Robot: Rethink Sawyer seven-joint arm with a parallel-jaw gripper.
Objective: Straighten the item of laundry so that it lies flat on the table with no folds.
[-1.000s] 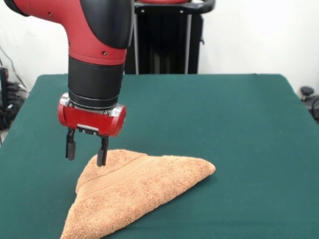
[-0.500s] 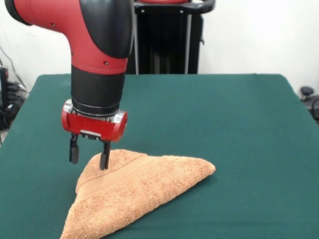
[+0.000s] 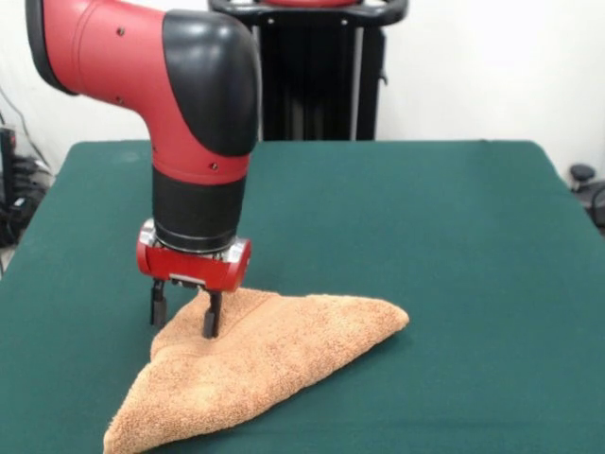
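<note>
We see the gripper (image 3: pixel 185 318) at about eight o'clock on the table (image 3: pixel 425 208), fingers apart, straddling the far left edge of the towel (image 3: pixel 255 364) (folded into a rough triangle). The towel spreads from there toward four o'clock, its lower corner nearest us.

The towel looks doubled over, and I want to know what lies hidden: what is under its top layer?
The towel lies folded into a triangle on the table. Only its top layer shows; whatever lies beneath is covered. The gripper, jaws open, straddles its far corner.
</note>
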